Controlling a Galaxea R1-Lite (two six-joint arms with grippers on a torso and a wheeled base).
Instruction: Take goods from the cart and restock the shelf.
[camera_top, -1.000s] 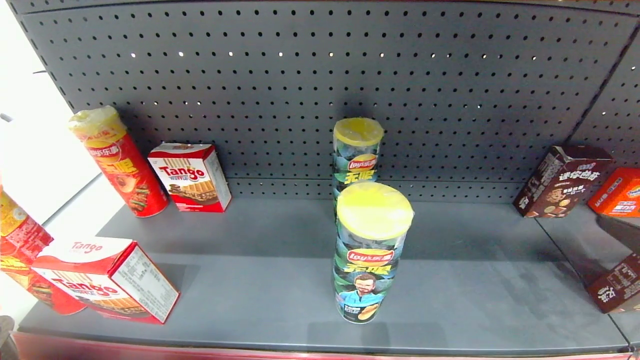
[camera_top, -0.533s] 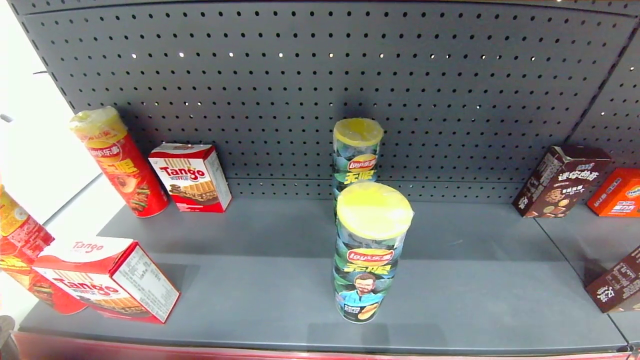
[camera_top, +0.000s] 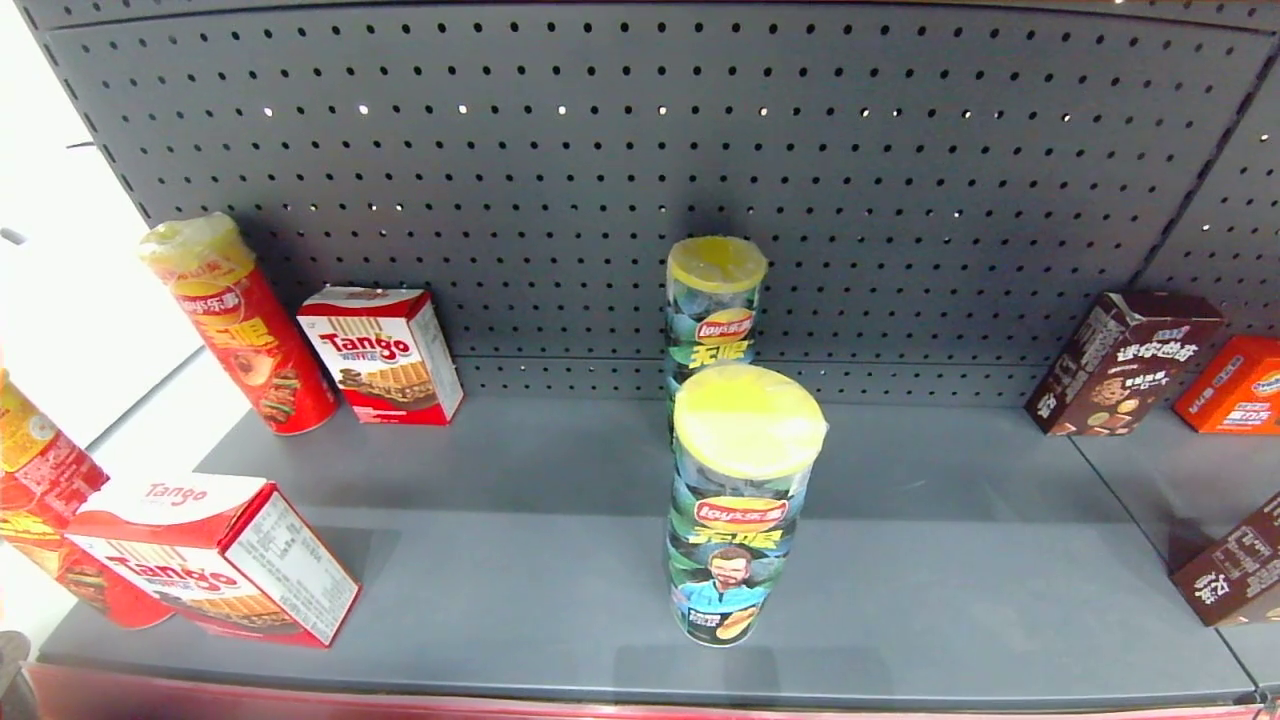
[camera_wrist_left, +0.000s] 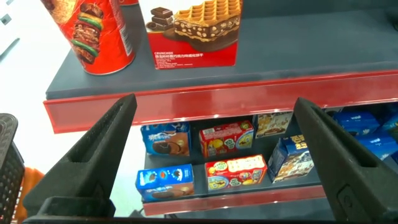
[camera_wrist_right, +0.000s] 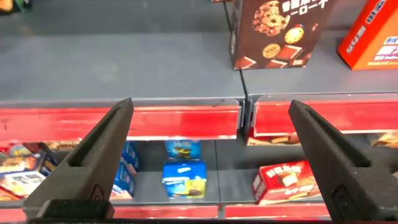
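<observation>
Two green chip cans with yellow lids stand upright on the grey shelf (camera_top: 950, 600), one near the front (camera_top: 741, 505) and one behind it by the pegboard (camera_top: 713, 305). My left gripper (camera_wrist_left: 214, 106) is open and empty, in front of the shelf's red front edge (camera_wrist_left: 249, 99), below a red chip can (camera_wrist_left: 93, 34) and a wafer box (camera_wrist_left: 194, 31). My right gripper (camera_wrist_right: 211, 106) is also open and empty, in front of the red edge (camera_wrist_right: 180, 121) near a brown biscuit box (camera_wrist_right: 277, 31) and an orange box (camera_wrist_right: 373, 34).
At the shelf's left are red chip cans (camera_top: 240, 325) and two wafer boxes (camera_top: 385, 355) (camera_top: 215, 565). Brown boxes (camera_top: 1120, 360) (camera_top: 1235, 565) and an orange box (camera_top: 1235, 385) stand at the right. Lower shelves hold several small boxes (camera_wrist_left: 227, 152). A black basket's edge (camera_wrist_left: 7, 168) shows beside the left gripper.
A dark shadow over the shelf's right end one second ago is gone. The goods on the shelf stand where they were.
</observation>
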